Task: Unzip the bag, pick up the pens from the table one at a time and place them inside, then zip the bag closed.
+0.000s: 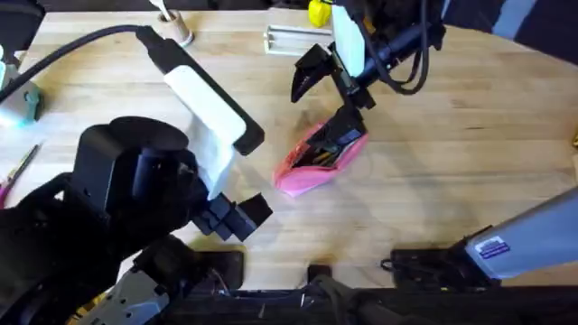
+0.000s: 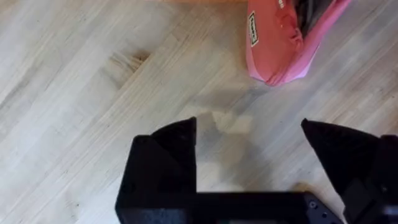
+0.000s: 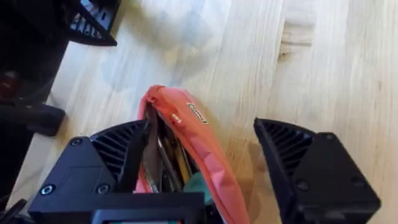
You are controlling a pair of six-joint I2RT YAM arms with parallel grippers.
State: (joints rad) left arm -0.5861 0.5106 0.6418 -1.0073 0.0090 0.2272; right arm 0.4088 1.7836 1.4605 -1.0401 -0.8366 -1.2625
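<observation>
Pink fabric pencil pouch lies on the light-wood desk just past its middle, mouth gaping, with dark pens and other slim items already showing inside it. The right gripper hangs directly over the open end, its black fingers spread wide: one finger sits at the mouth on the side of the pouch's near wall, the other stands clear over bare wood, and the pink lip rises between them. Whether either finger touches the cloth cannot be told. The left gripper hovers nearer the robot's base, fingers also spread and holding nothing, the pouch's closed pink tip a short way beyond them.

Soft and light, the pouch looks likely to slump, fold or slide on the smooth wood if pushed. The firmest hold is probably the seamed rim beside the zipper, or the tapered tip for bracing, while the small zipper pull, not clearly visible here, would need a pinch.
</observation>
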